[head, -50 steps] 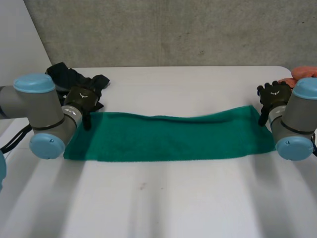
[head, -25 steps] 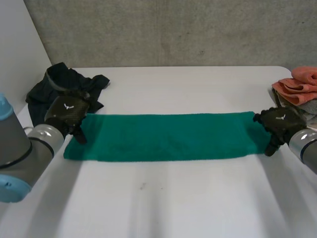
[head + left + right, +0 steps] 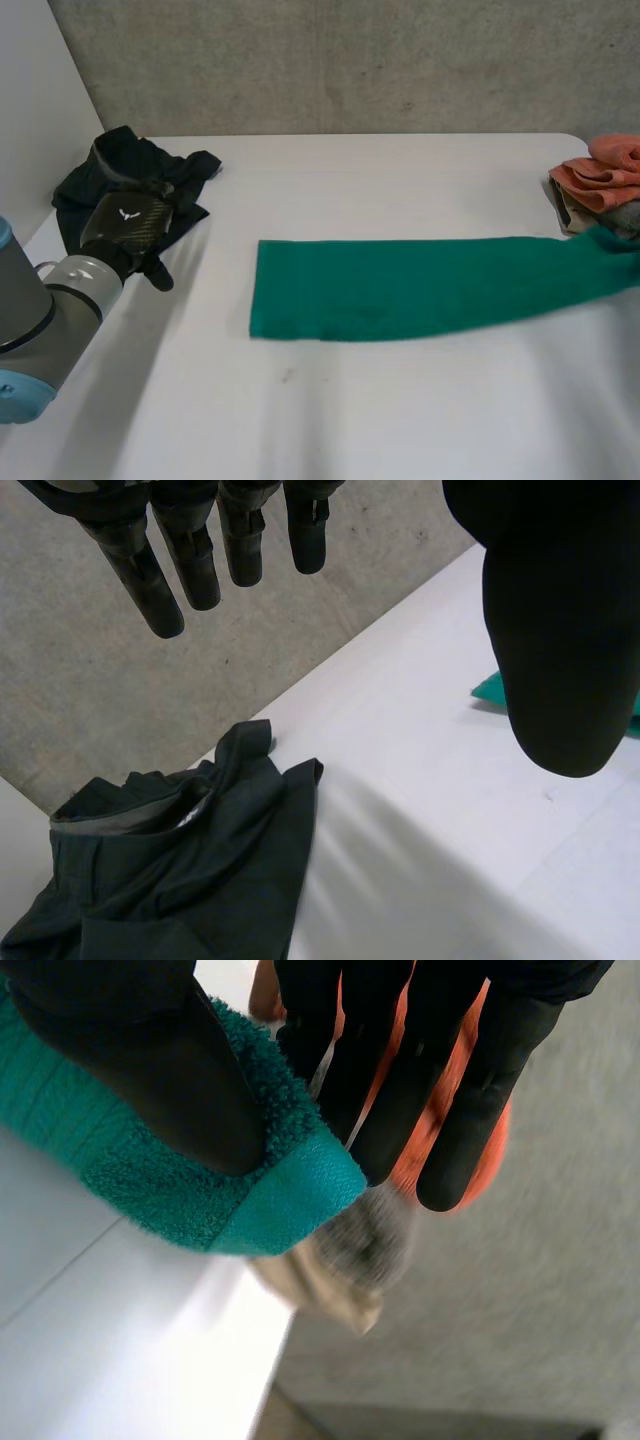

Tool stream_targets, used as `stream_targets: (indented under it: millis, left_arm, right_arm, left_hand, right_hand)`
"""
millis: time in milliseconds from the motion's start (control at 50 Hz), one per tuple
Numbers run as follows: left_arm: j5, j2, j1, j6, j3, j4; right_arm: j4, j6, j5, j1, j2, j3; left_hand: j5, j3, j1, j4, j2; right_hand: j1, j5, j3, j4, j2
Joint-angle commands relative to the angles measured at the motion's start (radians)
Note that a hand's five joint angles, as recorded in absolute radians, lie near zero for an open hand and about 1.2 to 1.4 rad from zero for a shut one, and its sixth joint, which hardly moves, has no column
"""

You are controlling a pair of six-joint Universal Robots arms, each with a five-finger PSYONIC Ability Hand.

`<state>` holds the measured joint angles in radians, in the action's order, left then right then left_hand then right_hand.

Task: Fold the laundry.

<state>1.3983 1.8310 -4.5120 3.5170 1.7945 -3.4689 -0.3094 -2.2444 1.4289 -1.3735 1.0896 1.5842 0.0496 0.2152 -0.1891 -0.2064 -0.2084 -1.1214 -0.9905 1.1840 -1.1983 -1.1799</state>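
The left hand (image 3: pixel 560 630) hangs over the left side of the white desk (image 3: pixel 350 420). Its fingers (image 3: pixel 190 560) are straight and spread apart from the thumb, and it holds and touches nothing. Beneath and beyond its fingertips lies a crumpled dark garment (image 3: pixel 180 870) of smooth black cloth with a paler waistband. In the head view the garment is heaped at the desk's far left corner, right beside the hand.

The right hand (image 3: pixel 150 1070) pinches a corner of the green towel (image 3: pixel 250 1200). Its thumb presses on top of the nubby terry pile, and its straight fingers (image 3: pixel 400 1060) sit behind the flat woven hem. The towel (image 3: pixel 400 290) is a long, narrow, folded strip. It lies flat across the desk from near the middle toward the right edge, and its left end is well apart from the left hand.

The towel's right end sits just beside a rumpled orange cloth (image 3: pixel 600 175) at the far right of the desk. That cloth is stacked on a grey-beige cloth (image 3: pixel 340 1270), which hangs past the desk's edge, just beyond the right hand's fingertips.
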Motion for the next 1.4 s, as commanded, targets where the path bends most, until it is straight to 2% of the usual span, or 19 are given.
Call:
stream_targets:
  millis: [20, 120, 200, 320, 360, 400, 480, 620, 760, 820, 840, 860, 1000, 1120, 1140, 1160, 1180, 1200, 1400]
  left_arm:
    - [-0.004, -0.025, -0.001, -0.035, 0.025, 0.01]
    - [-0.001, -0.035, 0.008, -0.047, 0.034, 0.011]
    - [0.001, -0.041, 0.017, -0.05, 0.042, 0.011]
    - [0.002, -0.036, 0.043, -0.049, 0.048, 0.011]
    - [0.002, -0.033, 0.053, -0.047, 0.045, 0.011]
    - [0.004, -0.033, 0.065, -0.047, 0.04, 0.011]
    - [0.004, -0.036, 0.082, -0.047, 0.029, 0.01]
    - [0.004, -0.033, 0.117, -0.047, 0.013, 0.008]
    - [0.008, -0.001, 0.149, -0.047, 0.019, 0.005]
    - [0.015, 0.007, 0.158, -0.047, 0.02, 0.005]
    - [0.019, 0.007, 0.162, -0.047, 0.02, 0.005]
    - [0.021, 0.007, 0.163, -0.047, 0.023, 0.005]
    - [0.041, -0.024, 0.146, -0.05, 0.028, 0.01]
    - [0.038, -0.068, 0.12, -0.058, 0.051, 0.016]
    - [0.036, -0.075, 0.117, -0.061, 0.055, 0.016]
    - [0.035, -0.082, 0.113, -0.067, 0.063, 0.016]
    - [0.033, -0.085, 0.111, -0.07, 0.068, 0.016]
    - [0.031, -0.088, 0.111, -0.075, 0.072, 0.016]
    - [0.021, -0.09, 0.139, -0.135, 0.082, 0.019]
  right_arm:
    - [-0.111, 0.066, -0.097, -0.231, 0.049, 0.014]
    - [-0.305, 0.075, -0.283, -0.521, 0.076, 0.074]
    - [-0.408, 0.071, -0.401, -0.755, -0.04, 0.062]
    - [-0.32, 0.141, -0.375, -0.924, -0.243, -0.058]
    - [-0.271, 0.164, -0.331, -0.937, -0.243, -0.084]
    - [-0.208, 0.149, -0.224, -0.94, -0.219, -0.104]
    - [-0.181, -0.042, -0.078, -0.905, -0.134, -0.079]
    - [-0.038, -0.464, -0.071, -0.744, 0.045, 0.052]
    - [0.069, -0.414, -0.093, -0.569, 0.027, 0.149]
    - [0.041, -0.337, -0.073, -0.497, 0.007, 0.163]
    - [0.021, -0.321, -0.053, -0.48, -0.002, 0.158]
    - [0.012, -0.32, -0.042, -0.48, -0.002, 0.155]
    - [-0.072, -0.331, 0.067, -0.582, 0.064, 0.114]
    - [-0.163, -0.343, 0.07, -0.708, 0.118, 0.111]
    - [-0.169, -0.348, 0.071, -0.717, 0.11, 0.109]
    - [-0.166, -0.369, 0.073, -0.731, 0.108, 0.114]
    - [-0.159, -0.386, 0.073, -0.734, 0.107, 0.118]
    - [-0.148, -0.406, 0.074, -0.731, 0.11, 0.125]
    - [0.039, -0.627, -0.031, -0.579, 0.13, 0.197]
  left_hand:
    - [-0.05, -0.041, 0.015, 0.032, 0.034]
    - [-0.05, -0.041, 0.015, 0.032, 0.034]
    - [-0.05, -0.041, 0.015, 0.032, 0.034]
    - [-0.05, -0.041, 0.015, 0.032, 0.034]
    - [-0.05, -0.041, 0.015, 0.032, 0.034]
    - [-0.05, -0.041, 0.015, 0.032, 0.034]
    - [-0.05, -0.041, 0.015, 0.032, 0.034]
    - [-0.05, -0.041, 0.015, 0.032, 0.034]
    - [-0.05, -0.041, 0.015, 0.032, 0.034]
    - [-0.05, -0.041, 0.015, 0.032, 0.034]
    - [-0.05, -0.041, 0.015, 0.032, 0.034]
    - [-0.05, -0.041, 0.015, 0.032, 0.034]
    - [-0.05, -0.041, 0.015, 0.032, 0.034]
    - [-0.05, -0.041, 0.015, 0.032, 0.034]
    - [-0.05, -0.041, 0.015, 0.032, 0.034]
    - [-0.05, -0.041, 0.015, 0.032, 0.034]
    - [-0.05, -0.041, 0.015, 0.032, 0.034]
    - [-0.05, -0.041, 0.015, 0.032, 0.034]
    - [-0.05, -0.041, 0.015, 0.032, 0.034]
  right_hand:
    - [-0.275, -0.231, 0.212, -0.198, -0.216]
    - [-0.275, -0.231, 0.212, -0.198, -0.216]
    - [-0.275, -0.231, 0.212, -0.198, -0.216]
    - [-0.275, -0.231, 0.212, -0.198, -0.216]
    - [0.098, 0.142, -0.161, 0.175, 0.157]
    - [0.947, 0.99, -1.009, 1.024, 1.005]
    - [0.947, 0.99, -1.009, 1.024, 1.005]
    - [0.947, 0.99, -1.009, 1.024, 1.005]
    - [0.947, 0.99, -1.009, 1.024, 1.005]
    - [0.26, 0.303, -0.322, 0.337, 0.318]
    - [-0.258, -0.214, 0.195, -0.181, -0.199]
    - [-0.275, -0.231, 0.212, -0.198, -0.216]
    - [-0.275, -0.231, 0.212, -0.198, -0.216]
    - [-0.275, -0.231, 0.212, -0.198, -0.216]
    - [-0.231, -0.187, 0.168, -0.154, -0.172]
    - [0.357, 0.4, -0.419, 0.434, 0.415]
    - [0.662, 0.706, -0.725, 0.739, 0.72]
    - [0.729, 0.773, -0.792, 0.806, 0.787]
    - [0.653, 0.697, -0.716, 0.73, 0.712]
